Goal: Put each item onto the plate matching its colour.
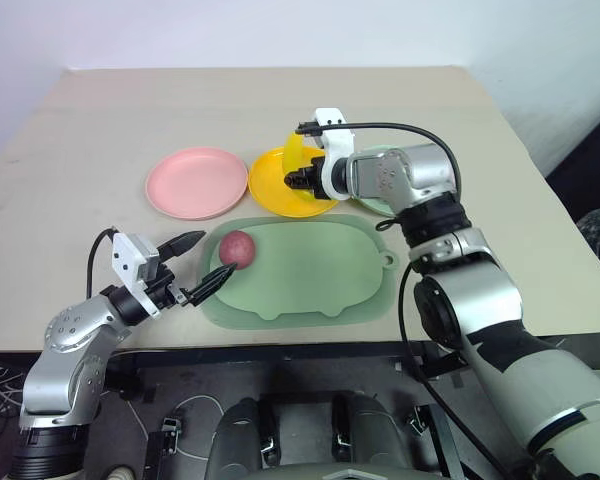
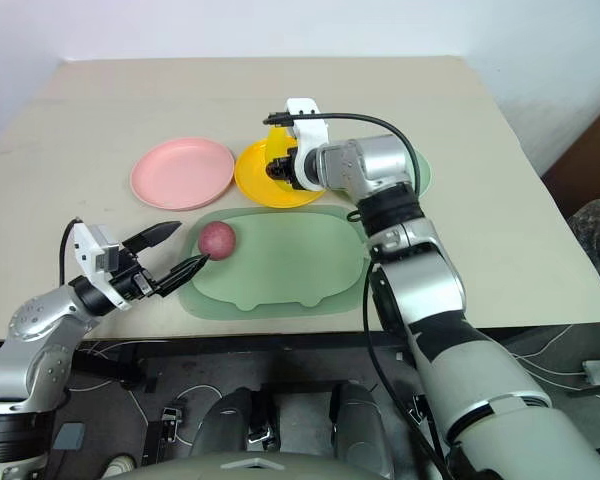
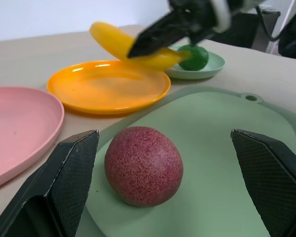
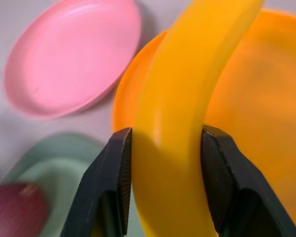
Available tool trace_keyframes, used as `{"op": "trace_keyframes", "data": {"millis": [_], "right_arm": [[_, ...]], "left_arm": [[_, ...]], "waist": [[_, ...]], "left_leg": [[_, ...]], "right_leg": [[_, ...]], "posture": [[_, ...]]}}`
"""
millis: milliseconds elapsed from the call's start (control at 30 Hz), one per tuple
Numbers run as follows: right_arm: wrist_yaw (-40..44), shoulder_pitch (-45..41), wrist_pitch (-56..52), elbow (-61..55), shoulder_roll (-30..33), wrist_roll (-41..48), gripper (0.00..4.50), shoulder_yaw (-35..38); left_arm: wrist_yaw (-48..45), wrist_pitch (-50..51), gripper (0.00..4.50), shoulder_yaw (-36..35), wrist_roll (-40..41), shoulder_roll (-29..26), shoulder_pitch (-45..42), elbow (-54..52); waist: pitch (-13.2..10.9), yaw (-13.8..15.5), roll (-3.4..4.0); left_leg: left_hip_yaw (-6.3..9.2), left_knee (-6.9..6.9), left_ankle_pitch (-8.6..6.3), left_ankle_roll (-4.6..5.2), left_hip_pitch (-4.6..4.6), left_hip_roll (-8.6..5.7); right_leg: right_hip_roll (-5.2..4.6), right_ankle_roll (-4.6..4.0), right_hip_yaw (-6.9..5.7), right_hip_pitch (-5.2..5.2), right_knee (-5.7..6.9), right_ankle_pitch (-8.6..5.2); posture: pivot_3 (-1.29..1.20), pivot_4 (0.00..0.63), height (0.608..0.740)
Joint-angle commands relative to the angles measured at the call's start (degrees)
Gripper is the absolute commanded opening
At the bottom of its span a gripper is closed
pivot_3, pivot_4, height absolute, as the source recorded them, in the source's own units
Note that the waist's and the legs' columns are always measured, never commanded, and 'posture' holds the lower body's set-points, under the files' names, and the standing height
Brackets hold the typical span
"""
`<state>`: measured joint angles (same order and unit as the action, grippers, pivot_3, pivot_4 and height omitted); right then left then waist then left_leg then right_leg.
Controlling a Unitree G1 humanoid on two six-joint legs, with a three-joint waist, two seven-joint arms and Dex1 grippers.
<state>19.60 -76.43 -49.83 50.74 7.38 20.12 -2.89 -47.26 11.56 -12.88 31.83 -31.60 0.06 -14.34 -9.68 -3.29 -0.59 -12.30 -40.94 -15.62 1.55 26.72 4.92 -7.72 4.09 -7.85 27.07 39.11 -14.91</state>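
Note:
My right gripper [image 4: 166, 132] is shut on the yellow banana [image 1: 298, 152] and holds it just above the yellow plate [image 1: 270, 192]. The reddish-purple fruit [image 1: 237, 247] lies on the left part of the large pale-green tray [image 1: 310, 270]. My left gripper [image 1: 214, 254] stands open at the tray's left edge, its fingers on either side of the fruit's near face without touching it. The dark-green fruit [image 3: 193, 57] sits on the mint-green plate [image 3: 209, 68], which is mostly hidden behind my right arm in the eye views. The pink plate [image 1: 196, 182] holds nothing.
The three plates stand in a row behind the tray on a beige table [image 1: 100, 130]. The table's front edge runs just below the tray. Bare tabletop lies behind the plates and to both sides.

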Motion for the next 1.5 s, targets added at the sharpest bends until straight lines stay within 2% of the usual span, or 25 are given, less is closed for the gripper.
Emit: {"op": "trace_keyframes", "data": {"millis": [33, 267, 533, 567, 667, 733, 967, 1067, 1233, 1333, 1500], "right_arm": [[1.39, -3.97, 8.08, 9.14, -1.88, -2.9, 1.61, 1.64], [1.57, -5.94, 15.8, 18.72, -4.92, -6.36, 1.61, 3.42], [4.12, -7.02, 17.42, 19.06, -5.47, -8.24, 4.38, 5.17], [5.3, -6.89, 17.05, 17.96, -5.15, -8.14, 4.48, 5.27], [9.32, -4.92, 15.82, 12.56, -4.07, -7.89, 4.48, 4.81], [11.23, -1.21, 14.22, 4.6, -3.46, -7.13, 4.48, 4.37], [12.78, 23.2, 9.73, -39.45, -1.04, -5.47, 4.48, -0.34], [13.22, 31.6, 12.11, -51.82, -0.21, -4.3, 4.48, -0.62], [17.39, 42.1, 11.66, -65.48, 4.2, -1.6, 4.48, -3.04], [17.41, 44.5, 10.94, -69.28, 5.82, -1.37, 4.48, -4.58], [15.29, 48.52, 8.06, -74.45, 8.25, 0.75, 4.48, -1.27]], "left_arm": [[0.35, -1.67, 4.5, -1.58, 0.13, 0.15, 1.35, -2.9], [0.74, -2.35, 4.5, -2.75, 0.47, 0.18, 4.28, -4.12], [3.03, -0.78, 4.5, -2.82, 0.84, 0.12, 5.48, -7.45], [3.59, -0.28, 4.5, -2.55, 0.83, 0.11, 5.15, -7.94], [4.93, 0.98, 4.5, -2.07, 1.02, 0.06, 4.04, -8.94], [5.6, 1.86, 4.5, -1.89, 1.17, 0.05, 3.2, -9.34], [7.51, 3.79, 4.5, -0.81, 0.8, 0.7, 0.56, -9.01], [7.59, 3.82, 4.5, -0.38, 0.34, 0.82, -0.42, -7.85], [9.22, 4.96, 4.5, 1.11, -1.54, 0.93, -2.69, -4.94], [8.68, 4.9, 4.5, 1.56, -1.91, 1.1, -3.43, -3.1], [8.17, 4.41, 4.5, 3.36, -3.07, 2.65, -6.03, 1.07]], "waist": [[0.0, -0.14, 0.0], [-0.01, -0.73, 0.02], [-0.01, -0.68, 0.02], [-0.01, -0.68, 0.02], [-0.01, -0.62, 0.03], [-0.01, -0.6, 0.02], [0.01, -0.35, 0.0], [0.01, -0.29, 0.0], [0.02, -0.06, -0.01], [0.01, 0.05, -0.02], [0.02, 0.91, -0.04]], "left_leg": [[0.0, 0.0, 0.0, 0.0, 0.04, 0.0], [0.02, -0.03, 0.01, -0.02, 0.1, 0.02], [0.08, -0.04, 0.01, -0.03, 0.13, 0.03], [0.09, -0.04, 0.01, -0.03, 0.13, 0.03], [0.13, -0.04, 0.01, -0.03, 0.14, 0.03], [0.15, -0.06, 0.01, -0.03, 0.14, 0.03], [0.21, -0.05, 0.01, -0.03, 0.13, 0.03], [0.21, -0.06, 0.02, -0.04, 0.12, 0.03], [0.21, -0.04, 0.02, -0.07, -0.02, 0.02], [0.21, -0.04, 0.02, -0.07, -0.11, 0.02], [0.24, -0.05, 0.02, -0.06, -0.12, 0.02]], "right_leg": [[0.0, 0.0, 0.0, 0.03, 0.0, 0.0], [-0.01, 0.0, 0.0, 0.1, 0.03, 0.0], [-0.01, -0.01, 0.0, 0.13, 0.04, 0.0], [-0.01, -0.01, 0.0, 0.13, 0.04, 0.0], [-0.02, -0.01, 0.0, 0.14, 0.04, 0.0], [-0.02, -0.01, 0.0, 0.13, 0.04, 0.0], [-0.03, 0.0, -0.01, 0.1, 0.04, 0.0], [-0.02, 0.0, -0.01, 0.1, 0.06, 0.0], [-0.02, 0.0, 0.0, -0.03, 0.03, 0.0], [-0.02, 0.0, 0.01, -0.1, 0.02, 0.0], [-0.02, -0.01, 0.0, -0.13, 0.01, 0.0]], "posture": [[0.0, 0.15, 0.695], [0.0, 0.15, 0.695], [0.0, 0.15, 0.695], [0.0, 0.15, 0.695], [0.0, 0.15, 0.695], [0.0, 0.15, 0.695], [0.0, 0.15, 0.695], [0.0, 0.15, 0.695], [0.0, 0.15, 0.695], [0.0, 0.15, 0.695], [0.0, 0.15, 0.695]]}}
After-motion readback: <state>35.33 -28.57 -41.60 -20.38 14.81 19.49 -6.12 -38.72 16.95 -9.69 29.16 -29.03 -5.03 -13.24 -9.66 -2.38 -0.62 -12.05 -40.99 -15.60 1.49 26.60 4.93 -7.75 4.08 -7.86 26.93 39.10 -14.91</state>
